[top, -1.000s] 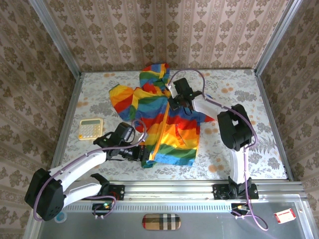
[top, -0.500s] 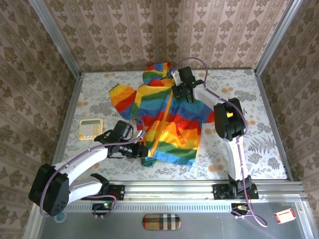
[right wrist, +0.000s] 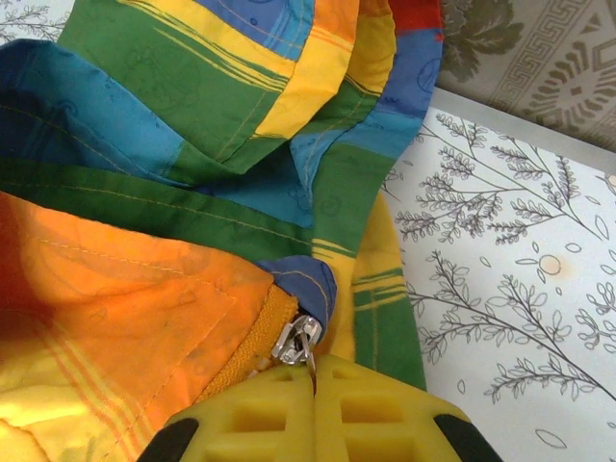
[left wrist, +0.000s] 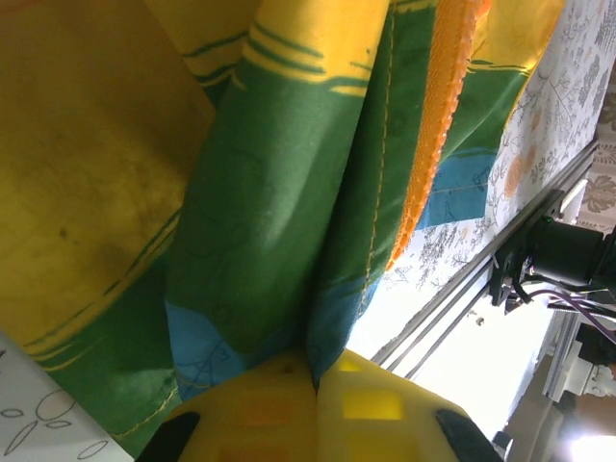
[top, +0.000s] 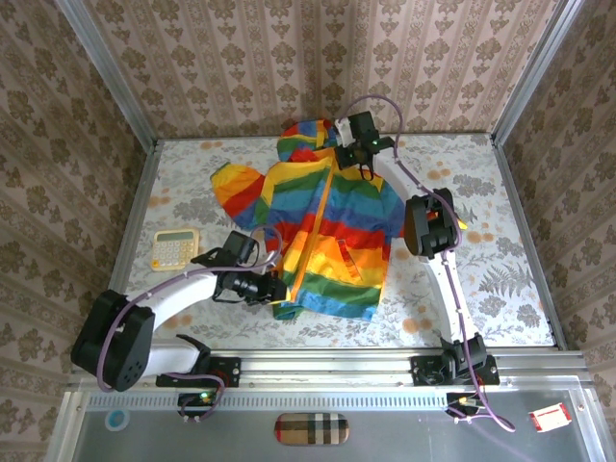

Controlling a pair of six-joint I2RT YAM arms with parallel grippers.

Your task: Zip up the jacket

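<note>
Jacket [top: 327, 236] lying spread on the counter [top: 481, 192], pinched at both ends.
From above, the left end effector [top: 274, 289] is hiding its fingertips against the hem; its wrist view is showing them clamping blue fabric. On the right wrist view, I'm seeing the right end effector [top: 339, 159] pinching the zipper pull [right wrist: 296, 343] at the collar.

The table [top: 481, 207] has a pale surface printed with grey leaves and small orange flowers, and metal rails run along its sides and near edge. A rainbow-striped jacket [top: 332, 241] lies spread over its middle, hood toward the far wall and hem toward the near edge. A cream calculator [top: 175, 248] lies flat near the left rail, clear of the jacket.
</note>
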